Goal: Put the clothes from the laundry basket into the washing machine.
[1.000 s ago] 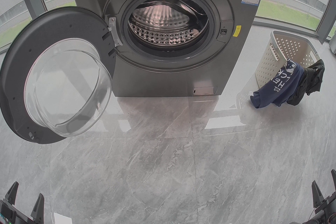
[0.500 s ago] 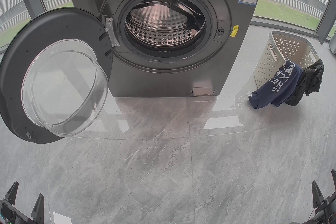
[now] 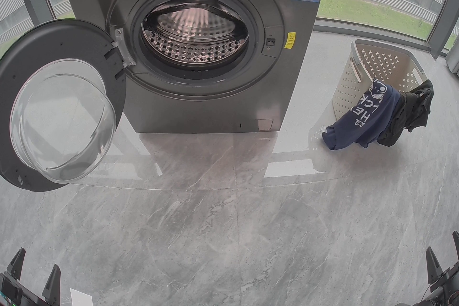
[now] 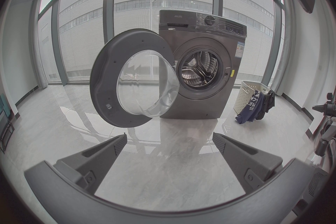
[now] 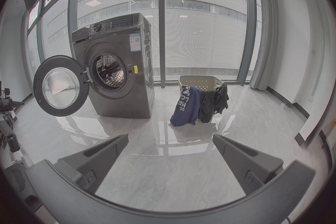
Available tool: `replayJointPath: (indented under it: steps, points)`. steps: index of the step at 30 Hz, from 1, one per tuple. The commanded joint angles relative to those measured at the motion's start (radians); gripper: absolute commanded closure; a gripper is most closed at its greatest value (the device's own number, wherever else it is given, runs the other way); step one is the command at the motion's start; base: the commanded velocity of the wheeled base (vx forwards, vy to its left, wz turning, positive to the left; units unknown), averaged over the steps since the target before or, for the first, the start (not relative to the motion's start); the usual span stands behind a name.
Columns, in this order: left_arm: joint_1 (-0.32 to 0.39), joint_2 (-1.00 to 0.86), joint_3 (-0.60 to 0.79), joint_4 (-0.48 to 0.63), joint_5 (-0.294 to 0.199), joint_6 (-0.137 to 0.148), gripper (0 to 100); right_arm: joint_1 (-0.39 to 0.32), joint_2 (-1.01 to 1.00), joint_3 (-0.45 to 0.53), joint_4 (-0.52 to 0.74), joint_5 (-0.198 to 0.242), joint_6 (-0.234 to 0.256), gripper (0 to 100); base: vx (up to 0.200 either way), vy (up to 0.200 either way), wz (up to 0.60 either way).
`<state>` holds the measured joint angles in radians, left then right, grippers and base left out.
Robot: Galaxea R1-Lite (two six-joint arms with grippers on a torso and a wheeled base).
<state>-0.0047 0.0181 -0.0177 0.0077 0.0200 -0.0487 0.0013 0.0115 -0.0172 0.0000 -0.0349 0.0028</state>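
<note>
The left end effector [image 4: 168, 137] and right end effector [image 5: 170, 137] are hanging wide open and empty. Well ahead of the right one, the clothes [image 3: 366, 121] are draping over the laundry basket [image 3: 346, 92] rim, likely easy pinching. Ahead of the left, the washing machine [image 3: 201, 103] is standing with its door [image 3: 60, 103] gaping for loading.

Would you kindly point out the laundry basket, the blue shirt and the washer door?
laundry basket [image 3: 345, 94], head view, perforated side wall.
blue shirt [image 3: 366, 123], head view, draped fabric's middle.
washer door [image 3: 62, 118], head view, clear glass bowl.

Head camera pan toward laundry basket [image 3: 345, 94]
</note>
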Motion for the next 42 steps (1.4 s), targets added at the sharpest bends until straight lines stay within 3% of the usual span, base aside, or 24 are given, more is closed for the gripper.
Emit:
replayJointPath:
  steps: [1,5,13,20,26,42]
  points:
    - [0.0,-0.009,0.015,-0.002,0.0,0.0,0,0.0,-0.011,0.017,0.0,0.0,0.0,0,0.0,-0.2,0.0]
    - [-0.001,-0.009,0.015,0.0,0.0,0.0,0,0.0,-0.011,0.017,0.0,0.0,0.0,0,0.0,-0.2,0.0]
    - [-0.001,-0.009,0.015,0.0,0.0,0.001,0,0.0,-0.011,0.017,0.0,0.0,0.0,0,0.0,0.0,0.0]
    - [0.0,-0.009,0.015,0.0,0.001,0.0,0,0.0,-0.011,0.017,0.0,0.0,0.0,0,0.2,0.0,0.0]
    - [-0.001,-0.009,0.015,0.0,0.0,-0.002,0,0.0,-0.011,0.017,0.0,0.0,0.0,0,0.0,0.0,0.0]
    - [0.0,-0.009,0.015,0.0,0.001,-0.002,0,0.0,-0.011,0.017,0.0,0.0,0.0,0,0.0,-0.2,0.0]
